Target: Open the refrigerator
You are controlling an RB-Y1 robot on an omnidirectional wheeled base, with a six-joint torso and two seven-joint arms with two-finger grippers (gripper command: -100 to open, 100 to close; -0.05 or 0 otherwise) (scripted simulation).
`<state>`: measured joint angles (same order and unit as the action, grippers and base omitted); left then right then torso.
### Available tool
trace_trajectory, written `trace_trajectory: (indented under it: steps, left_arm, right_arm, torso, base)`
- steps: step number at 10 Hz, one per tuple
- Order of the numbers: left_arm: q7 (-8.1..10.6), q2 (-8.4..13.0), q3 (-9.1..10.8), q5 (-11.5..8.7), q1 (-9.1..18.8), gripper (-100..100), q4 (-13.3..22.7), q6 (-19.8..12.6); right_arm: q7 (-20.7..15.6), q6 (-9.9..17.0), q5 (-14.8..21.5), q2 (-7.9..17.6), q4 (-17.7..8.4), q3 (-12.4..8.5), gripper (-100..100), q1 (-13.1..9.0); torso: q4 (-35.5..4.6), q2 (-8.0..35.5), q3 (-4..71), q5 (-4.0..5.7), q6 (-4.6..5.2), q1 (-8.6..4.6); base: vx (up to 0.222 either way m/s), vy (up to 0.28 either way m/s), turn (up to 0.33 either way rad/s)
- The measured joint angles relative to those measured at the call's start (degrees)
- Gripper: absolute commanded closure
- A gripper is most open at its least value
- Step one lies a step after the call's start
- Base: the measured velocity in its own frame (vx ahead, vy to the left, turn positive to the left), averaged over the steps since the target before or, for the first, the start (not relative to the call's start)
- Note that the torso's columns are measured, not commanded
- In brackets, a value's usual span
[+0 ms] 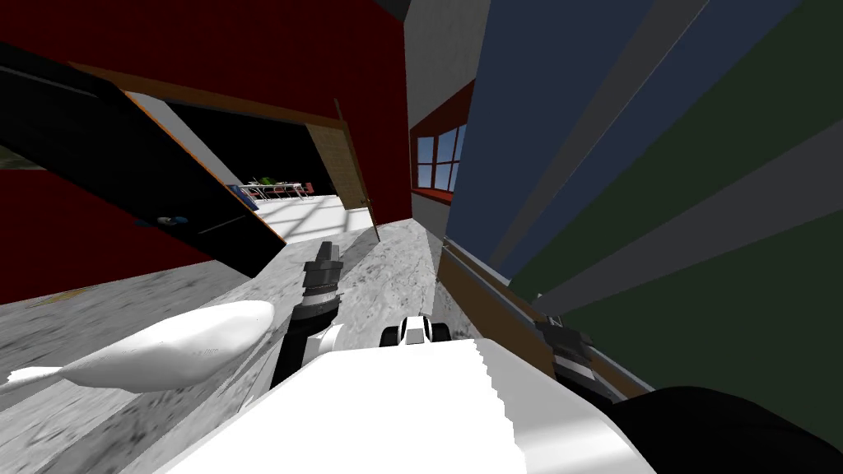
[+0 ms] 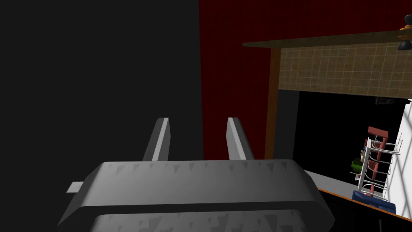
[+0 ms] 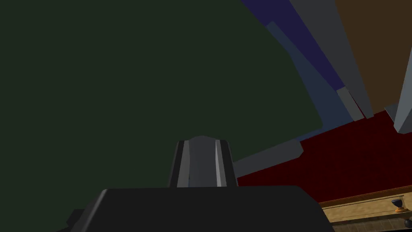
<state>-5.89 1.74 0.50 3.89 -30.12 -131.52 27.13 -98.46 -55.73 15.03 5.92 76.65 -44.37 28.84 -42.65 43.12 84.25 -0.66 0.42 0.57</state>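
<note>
Nearby, on my right, the right gripper point(image 1: 564, 333) is pinched narrow on what looks like a grey handle point(image 3: 200, 165). The handle is a bar crossing the fridge point(image 1: 724, 329), whose dark green and blue front rises close along my right side. The hold seems to sit near the bar's end, so a hard or crooked pull could slide the fingers off it. I stand very near the door. As I judge it, the door may swing into my body or jam the right arm unless the base backs away along the door's arc. A little further out, the left gripper point(image 1: 325, 251) points forward over the mottled grey floor point(image 1: 387, 263), fingers apart and holding nothing. It faces a flat black surface and has no part in the pull. Beyond it, a doorway point(image 1: 313, 197) in the red wall opens on a bright floor with a white table and red chairs. A window point(image 1: 436, 164) lies far off.
</note>
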Motion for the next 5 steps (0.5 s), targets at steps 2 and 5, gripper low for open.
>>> trace_trajectory:
  steps: [2, 5]
  left_arm:
    - [0.0, 0.0, 0.0, 0.0, 0.0, 0, 0.0, 0.0]
    - [0.0, 0.0, 0.0, 0.0, 0.0, 0, 0.0, 0.0]
  right_arm:
    - [1.9, -0.3, 0.8, 1.3, 0.7, 1.6, 100, 0.3]
    - [4.7, -1.5, 1.7, 3.2, 0.9, 3.6, 100, 1.1]
  torso:
    - [0.0, 0.0, 0.0, -0.03, 0.16, -0.09]
    - [0.0, -0.4, 0.2, 0.05, -0.03, -0.39]
  base:
    - [-0.253, 0.021, 0.057]
    - [-0.211, 0.028, 0.065]
